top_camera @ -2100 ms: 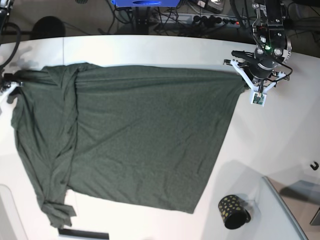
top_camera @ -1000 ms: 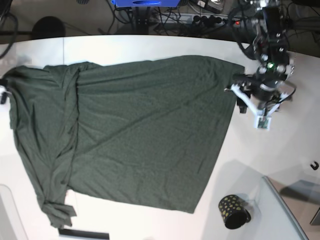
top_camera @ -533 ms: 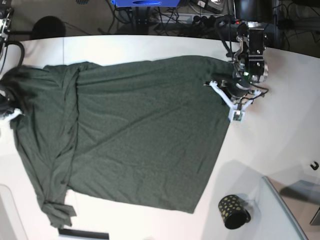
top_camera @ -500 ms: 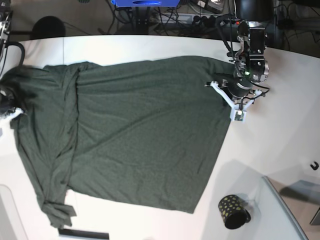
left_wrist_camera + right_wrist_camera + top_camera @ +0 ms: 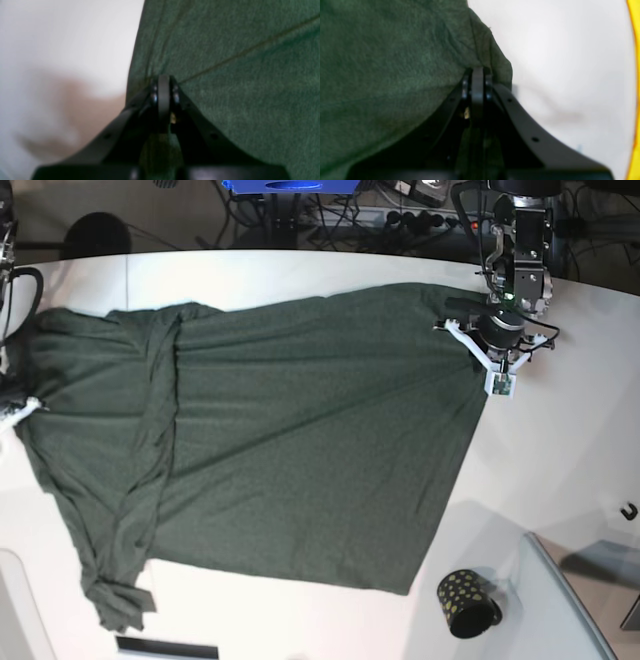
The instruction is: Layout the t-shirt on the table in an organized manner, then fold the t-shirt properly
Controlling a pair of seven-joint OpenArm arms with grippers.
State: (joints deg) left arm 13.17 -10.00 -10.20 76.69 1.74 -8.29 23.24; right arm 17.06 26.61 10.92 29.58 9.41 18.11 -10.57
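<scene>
The dark green t-shirt [image 5: 280,440] lies spread across the white table [image 5: 300,272], with bunched folds down its left side. At the shirt's upper right edge, my left gripper [image 5: 478,340] is shut on the fabric; its wrist view shows the closed tips [image 5: 163,86] pinching the hem of the t-shirt [image 5: 237,75]. My right gripper [image 5: 14,408] sits at the shirt's left edge, mostly cut off by the frame. In the right wrist view this gripper [image 5: 477,77] is shut on the side edge of the t-shirt [image 5: 395,62].
A small black cup with gold dots [image 5: 468,602] stands near the shirt's lower right corner. A grey slab [image 5: 585,585] fills the bottom right corner, with a small black hook [image 5: 628,511] above it. Cables and a power strip [image 5: 420,220] run behind the table. A yellow strip [image 5: 633,75] borders the right wrist view.
Both grippers have closed on the shirt's side edges. The left gripper has moved right and slightly back, and the shirt's right side has shifted rightward, stretching the shirt wider.
</scene>
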